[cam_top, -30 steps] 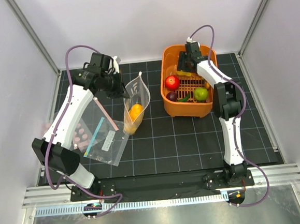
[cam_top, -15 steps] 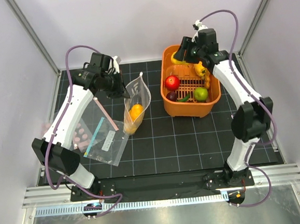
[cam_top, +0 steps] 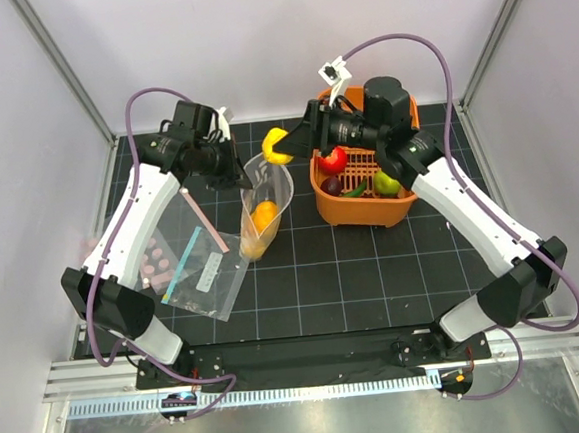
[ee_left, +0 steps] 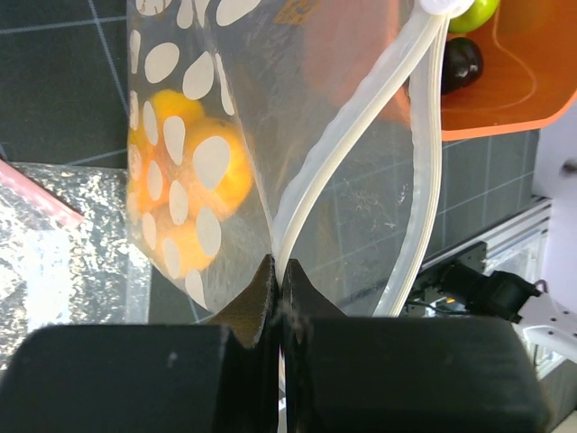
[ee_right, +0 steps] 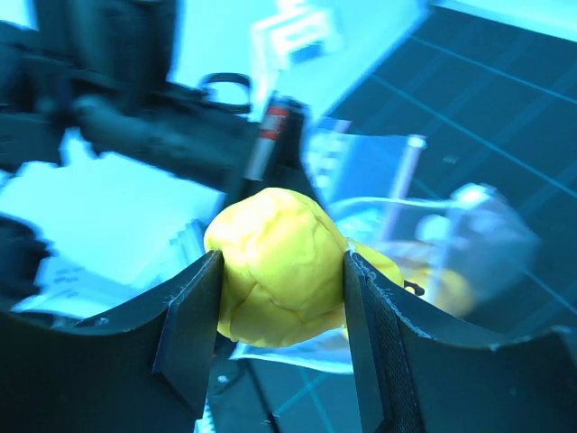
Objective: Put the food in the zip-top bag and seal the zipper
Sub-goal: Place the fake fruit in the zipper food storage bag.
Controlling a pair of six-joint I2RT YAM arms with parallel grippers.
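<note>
The clear dotted zip-top bag (cam_top: 268, 193) stands upright at table centre-left with orange-yellow mangoes (cam_top: 262, 219) inside. My left gripper (cam_top: 234, 173) is shut on the bag's mouth edge and holds it up; in the left wrist view the zipper strip (ee_left: 361, 171) runs from between the shut fingers (ee_left: 261, 289), mangoes (ee_left: 185, 176) showing through the plastic. My right gripper (cam_top: 294, 144) is shut on the yellow pepper (cam_top: 276, 145), held just above and behind the bag's mouth. The pepper (ee_right: 284, 266) fills the gap between the fingers. The red apple (cam_top: 332, 159), green lime (cam_top: 387, 181) and dark purple piece (cam_top: 333, 185) lie in the basket.
The orange basket (cam_top: 403, 208) stands right of the bag. A clear bag with a teal strip and white label (cam_top: 206, 273), a pink-dotted bag (cam_top: 155, 262) and a loose pink strip (cam_top: 201, 218) lie flat at the left.
My right gripper has lifted the yellow pepper out of the basket and carried it left to the bag's mouth. The left gripper and the bag have not moved.
</note>
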